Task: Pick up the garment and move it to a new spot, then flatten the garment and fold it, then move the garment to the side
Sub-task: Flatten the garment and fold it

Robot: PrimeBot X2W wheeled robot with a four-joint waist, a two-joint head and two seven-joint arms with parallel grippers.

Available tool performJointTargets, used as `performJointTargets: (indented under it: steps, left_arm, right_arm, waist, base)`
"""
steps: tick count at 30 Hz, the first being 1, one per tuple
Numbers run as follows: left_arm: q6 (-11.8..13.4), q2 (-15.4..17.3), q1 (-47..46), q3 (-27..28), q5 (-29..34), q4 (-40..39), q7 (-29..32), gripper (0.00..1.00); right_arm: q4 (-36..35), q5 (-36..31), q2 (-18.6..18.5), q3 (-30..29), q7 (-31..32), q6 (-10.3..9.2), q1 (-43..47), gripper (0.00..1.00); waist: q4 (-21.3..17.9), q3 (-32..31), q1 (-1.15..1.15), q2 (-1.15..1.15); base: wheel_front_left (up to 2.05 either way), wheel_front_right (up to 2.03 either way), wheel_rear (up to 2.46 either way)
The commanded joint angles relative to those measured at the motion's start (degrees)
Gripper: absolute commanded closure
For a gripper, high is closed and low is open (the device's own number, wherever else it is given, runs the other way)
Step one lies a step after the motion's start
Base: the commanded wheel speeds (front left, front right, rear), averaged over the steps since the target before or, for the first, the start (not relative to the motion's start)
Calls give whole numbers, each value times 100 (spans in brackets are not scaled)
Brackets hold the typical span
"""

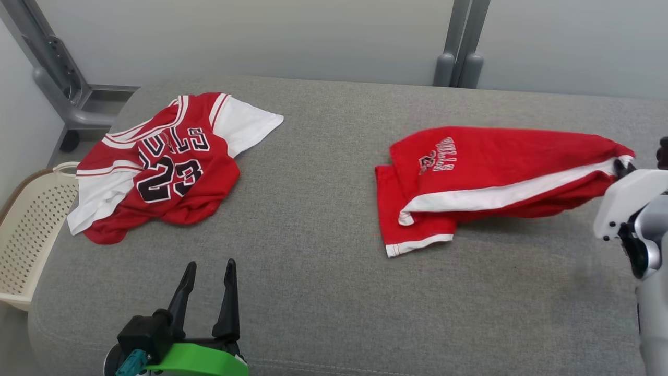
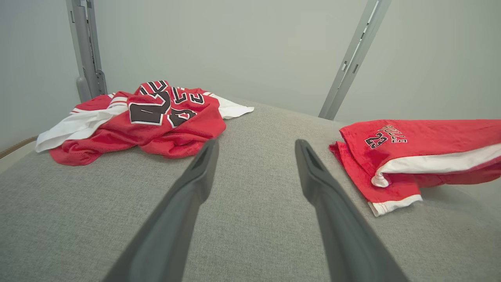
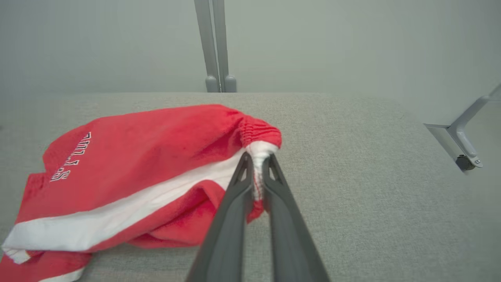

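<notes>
Head view: a wide grey cushion (image 1: 323, 292) is the work surface. On the cushion's right half lie red shorts (image 1: 496, 162) w/ a white side stripe and a "23" print. The leg hems rest flat on the cushion. The waistband end is raised off the cushion near its right edge, w/ a shadow beneath. R gripper (image 1: 622, 167) is clamped on that waistband end, its white wrist housing over the cushion's right edge. On the cushion's back-left part sits a crumpled red-and-white jersey (image 1: 172, 172), no. 23. L gripper (image 1: 210, 265) hangs over the cushion's front-left part, fingers spread, nothing btwn them. A cream perforated basket (image 1: 31, 230) stands just off the cushion's left edge. Grey metal posts (image 1: 462, 47) rise behind the cushion's back edge.

Left wrist view: two dark fingers, spread wide, point across bare cushion fabric. Jersey is toward the cushion's far left and shorts toward its right, both apart from the fingers.

Right wrist view: fingers are pinched together on the gathered elastic waistband at the white stripe, w/ cloth squeezed btwn the tips. The rest of the shorts trails left and sags down onto the cushion.
</notes>
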Motion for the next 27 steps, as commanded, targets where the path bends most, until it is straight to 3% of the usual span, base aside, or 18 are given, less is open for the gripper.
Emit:
performJointTargets:
  steps: [1,9,10,11,12,19,27]
  left_arm:
    - [-44,23,64,-4,35,18,-5,0]
    - [-70,44,-118,-110,96,56,-5,0]
    - [-72,56,-139,-121,108,63,-5,0]
    - [-68,67,-159,-130,116,69,-5,0]
    - [-60,75,-175,-133,125,73,-5,0]
    - [-1,169,-276,-223,289,95,-5,0]
    - [73,170,-292,-173,186,171,11,0]
  right_arm:
    - [-10,-138,-28,-66,22,-2,118,100]
    - [106,-1110,-40,-430,191,-3,634,100]
    - [142,-1185,-30,-425,195,-2,693,78]
    - [200,-1228,1,-449,252,-2,750,13]
    - [229,-1299,9,-454,250,-2,786,0]
    - [217,-1149,274,-489,64,-2,969,0]
    - [-820,-222,723,-223,-1056,-2,1400,0]
  waist:
    - [-3,6,0,0]
    - [-26,106,0,0]
    - [-33,123,0,0]
    - [-41,134,0,0]
    - [-50,146,0,0]
    - [-93,180,0,0]
    - [-223,81,0,0]
  base:
    - [0,0,0]
    - [0,0,0]
    - [0,0,0]
    - [0,0,0]
    - [0,0,0]
    - [0,0,0]
    - [0,0,0]
